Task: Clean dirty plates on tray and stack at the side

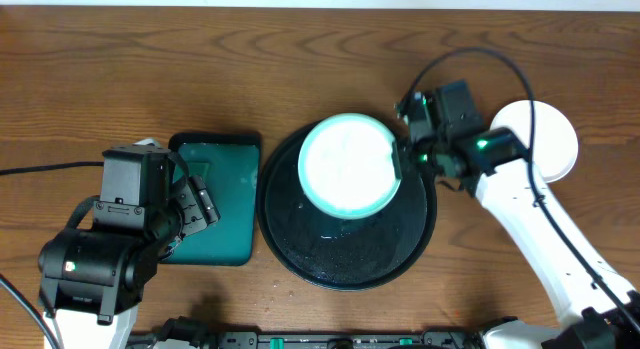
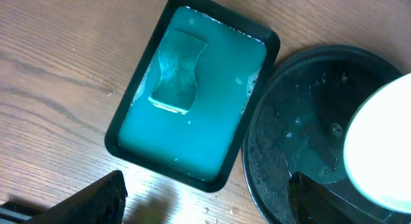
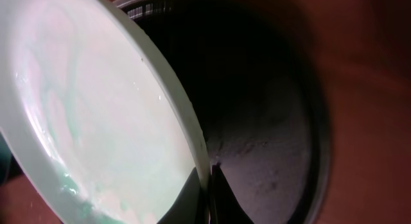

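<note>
A pale mint-green plate is held tilted above the large round black tray. My right gripper is shut on its right rim. In the right wrist view the plate fills the left side, with green smears near its lower edge, and my fingers pinch its rim over the tray. A white plate lies on the table at the right, partly under my right arm. My left gripper is open and empty, above the table between the teal tray and the black tray.
A dark teal rectangular tray of teal water stands left of the black tray. In the left wrist view a sponge lies in its far-left part. The black tray's floor is wet. Cables run over the table at both sides.
</note>
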Motion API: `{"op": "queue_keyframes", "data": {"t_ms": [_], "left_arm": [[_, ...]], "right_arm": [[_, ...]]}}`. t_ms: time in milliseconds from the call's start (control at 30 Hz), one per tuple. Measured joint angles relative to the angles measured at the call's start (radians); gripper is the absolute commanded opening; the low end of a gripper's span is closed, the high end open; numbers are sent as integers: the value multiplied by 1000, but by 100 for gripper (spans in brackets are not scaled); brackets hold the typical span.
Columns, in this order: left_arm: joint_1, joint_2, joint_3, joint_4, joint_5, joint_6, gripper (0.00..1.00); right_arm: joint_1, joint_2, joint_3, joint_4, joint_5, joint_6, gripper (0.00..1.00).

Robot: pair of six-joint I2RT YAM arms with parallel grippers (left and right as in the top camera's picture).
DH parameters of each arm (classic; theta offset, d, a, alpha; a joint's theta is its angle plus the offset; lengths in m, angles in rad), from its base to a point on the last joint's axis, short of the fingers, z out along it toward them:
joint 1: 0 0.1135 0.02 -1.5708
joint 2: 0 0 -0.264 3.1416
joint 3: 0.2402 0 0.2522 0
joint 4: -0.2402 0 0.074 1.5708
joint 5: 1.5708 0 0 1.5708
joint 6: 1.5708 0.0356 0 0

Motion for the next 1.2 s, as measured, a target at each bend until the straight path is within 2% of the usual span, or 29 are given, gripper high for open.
{"op": "queue_keyframes", "data": {"t_ms": [200,333,667,1000,1200], "left_arm": [[0,1,0,0,0,0,81],[0,2,0,0,0,0,81],[0,2,0,0,-1,0,81],[0,2,0,0,0,0,81],[0,2,0,-2,-1,0,81]], "right_arm": [[9,19,270,-135,132,-44,2],[46,56,359,-182,246,-80,1],[240,192,369,-221,584,-180,1],[532,208,369,-268,1059,-253,1],[652,208,369,-333,1292,-299,1]]}}
